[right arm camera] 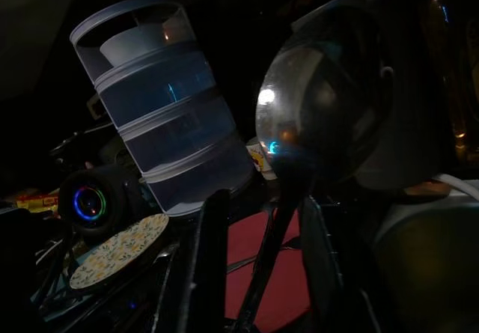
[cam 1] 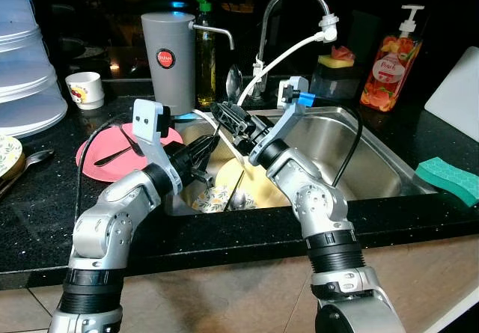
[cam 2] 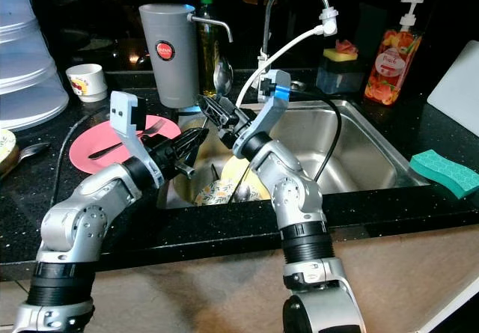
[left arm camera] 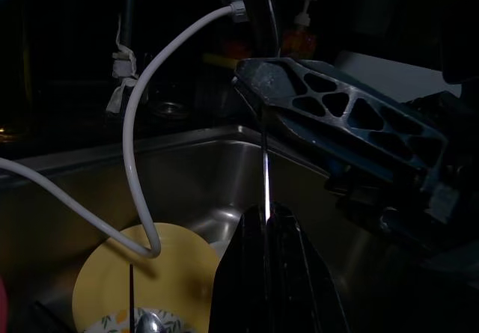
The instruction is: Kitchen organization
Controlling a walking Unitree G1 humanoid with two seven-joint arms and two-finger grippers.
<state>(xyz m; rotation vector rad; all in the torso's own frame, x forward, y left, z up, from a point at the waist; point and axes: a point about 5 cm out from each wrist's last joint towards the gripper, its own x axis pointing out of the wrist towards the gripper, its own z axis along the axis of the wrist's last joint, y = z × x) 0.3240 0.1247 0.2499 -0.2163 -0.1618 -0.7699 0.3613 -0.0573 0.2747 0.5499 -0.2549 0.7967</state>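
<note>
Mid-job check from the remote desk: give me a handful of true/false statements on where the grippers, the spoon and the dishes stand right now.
1. The left gripper holds a large spoon upright over the sink. True.
2. The pink plate lies inside the sink. False: it sits on the counter left of the sink, with a utensil on it.
3. A yellow plate lies in the sink. True.
4. The green sponge sits behind the faucet. False: it lies on the counter right of the sink.
5. The left gripper hangs idle by the robot's side. False: it reaches over the sink's left edge.

Left end effector point(cam 1: 200, 152) clamped and right end effector point(cam 1: 228, 116) open.
</note>
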